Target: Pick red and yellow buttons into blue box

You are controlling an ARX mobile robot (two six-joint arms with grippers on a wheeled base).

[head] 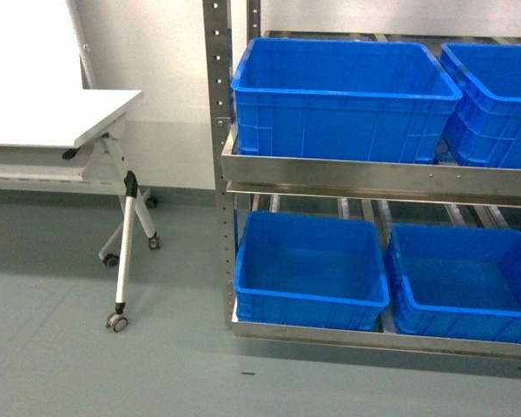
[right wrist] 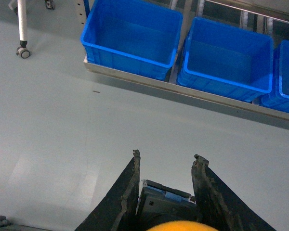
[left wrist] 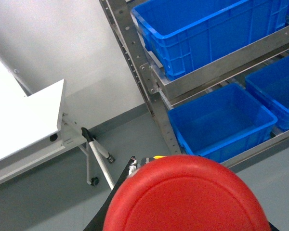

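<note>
While its cap faces the camera, the red button (left wrist: 185, 195) sits clamped in the left gripper (left wrist: 135, 168); the right gripper (right wrist: 166, 166) pinches the yellow button (right wrist: 183, 226).

The red button (left wrist: 185, 197) sits at the left gripper's (left wrist: 135, 166) fingers; the yellow button (right wrist: 182, 225) apparently between the right gripper's (right wrist: 167, 161) fingers, crates (right wrist: 130, 36) ahead.

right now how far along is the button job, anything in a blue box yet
Picking looks done: the left pincer carries the red button, and the right pincer holds the yellow button between its fingers. In hand is the carry toward the rack. Left to do: both drops. The blue boxes whose insides show, on the lower shelf, have no button; the upper ones' floors are hidden.
</note>
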